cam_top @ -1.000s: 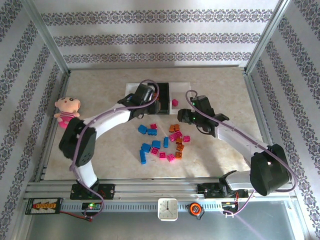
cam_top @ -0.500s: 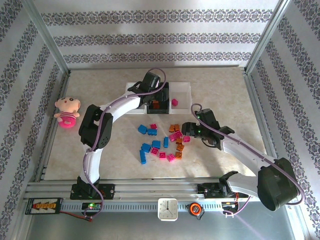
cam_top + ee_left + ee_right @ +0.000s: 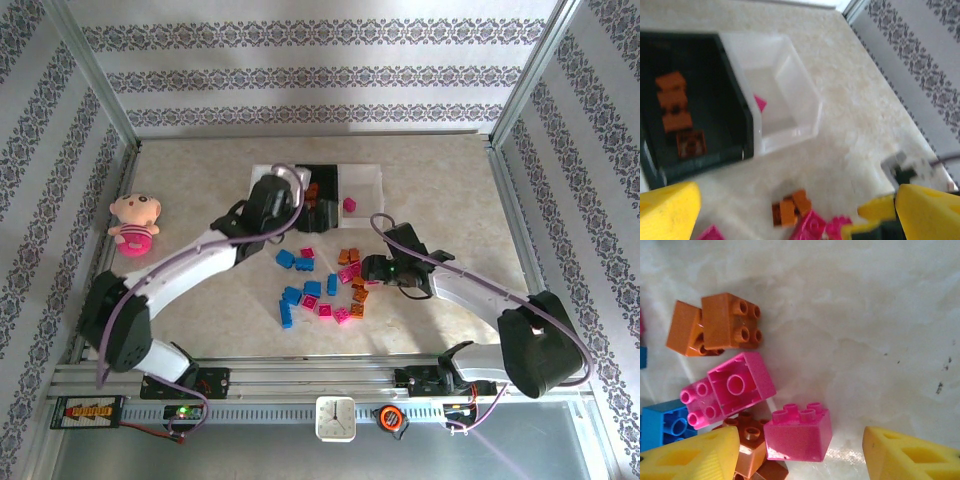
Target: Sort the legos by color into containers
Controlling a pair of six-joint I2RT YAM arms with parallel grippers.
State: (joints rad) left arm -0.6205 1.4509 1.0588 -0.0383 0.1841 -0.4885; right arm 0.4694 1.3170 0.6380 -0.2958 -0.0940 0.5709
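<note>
The left tool (image 3: 320, 212) hangs over the near end of the black bin (image 3: 735, 130), fingers spread wide, nothing between them. Orange bricks (image 3: 675, 107) lie inside that bin. One pink piece (image 3: 759, 103) sits in the white bin (image 3: 795, 100) just beside it. The rest of the legos (image 3: 325, 285) are a loose pile on the tabletop (image 3: 450, 200), blue ones toward the left.

The right tool (image 3: 801, 456) is low over the pile, fingers apart and straddling a pink brick (image 3: 797, 432). There is a gap on each side, so it is not pinching yet.

Risks, as I judge them:
- An orange brick (image 3: 754, 447) is tucked against that pink one on the left-finger side. Closing here could trap both and carry orange into the wrong bin. Or the finger lands on orange and the pink one squirts out sideways.
- A second pink brick (image 3: 740, 382) leans on its neighbours close by. A nudge scatters the cluster.
- The left tool's way down to the pile passes the black bin's near wall. A clip there would shove the row of bins.
- Both arms work near the same patch. I'd stagger them to avoid a knock.
</note>
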